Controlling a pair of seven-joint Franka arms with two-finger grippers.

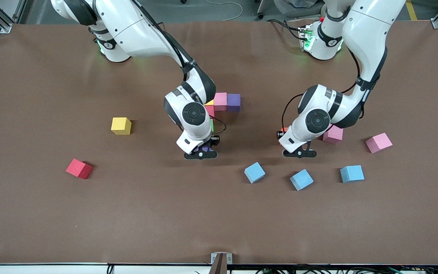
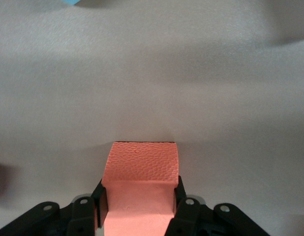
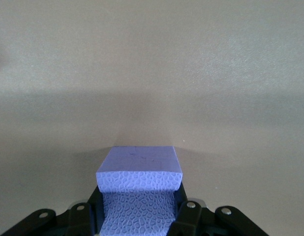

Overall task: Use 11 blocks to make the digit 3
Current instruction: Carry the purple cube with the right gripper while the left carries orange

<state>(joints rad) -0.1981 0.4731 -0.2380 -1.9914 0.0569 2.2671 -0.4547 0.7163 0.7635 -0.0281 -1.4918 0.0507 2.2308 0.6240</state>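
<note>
Right wrist view shows the right gripper (image 3: 137,211) clamped on a purple block (image 3: 139,182), its 2 fingers pressing opposite side faces; in the front view this gripper (image 1: 200,152) sits low at the table, at the camera-side end of the partly built digit 3 (image 1: 222,103). That figure so far shows a pink block (image 1: 220,101) touching a second purple block (image 1: 234,102), with yellow, red and green edges partly hidden by the right arm, so its full count cannot be read. Left wrist view shows the left gripper (image 2: 138,209) closing on an orange block (image 2: 142,182); in the front view it (image 1: 299,151) is low near the table, toward the left arm's end. The cubes look like light, soft foam with a textured, non-slippery skin; they probably dent under force, so a moderate grip on 2 parallel faces at mid-height appears best. Loose blocks remain: a yellow block (image 1: 121,125) and a red block (image 1: 79,168) toward the right arm's end, 3 light blue blocks (image 1: 254,172) (image 1: 301,179) (image 1: 352,173) nearer the front camera, and 2 more pink blocks (image 1: 333,134) (image 1: 378,142) beside the left arm. The pink block partly hidden by the left arm's wrist region could be nudged. The right arm body screens the figure, so alignment is hard to judge.
</note>
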